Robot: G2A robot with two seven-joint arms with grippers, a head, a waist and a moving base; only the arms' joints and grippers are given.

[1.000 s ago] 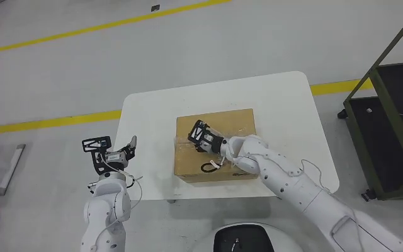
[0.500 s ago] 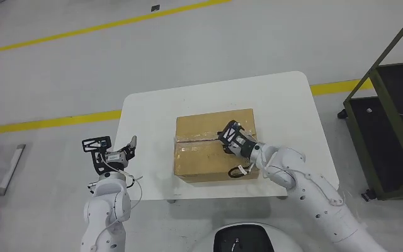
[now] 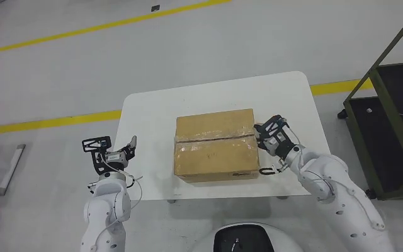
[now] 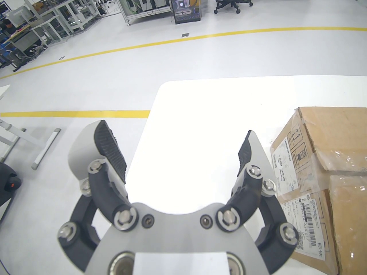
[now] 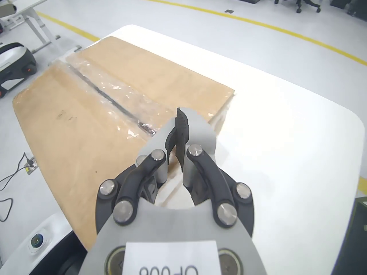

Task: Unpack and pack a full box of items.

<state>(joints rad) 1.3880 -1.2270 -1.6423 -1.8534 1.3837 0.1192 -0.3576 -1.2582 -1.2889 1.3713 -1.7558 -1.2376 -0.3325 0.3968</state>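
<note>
Cardboard box [image 3: 216, 143] sits taped; right pincer [image 5: 180, 121] pinched together beside it, left pincer [image 4: 177, 141] wide.

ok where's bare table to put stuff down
Widest bare patch: table left of the box, by the open left pincer. Also the far strip beyond the box. Crowded: box's right end, with the shut right pincer, and the near edge.

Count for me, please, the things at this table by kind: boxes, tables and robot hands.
cardboard box: 1
white table: 1
robot hands: 2 (left hand, right hand)
Total: 4
</note>
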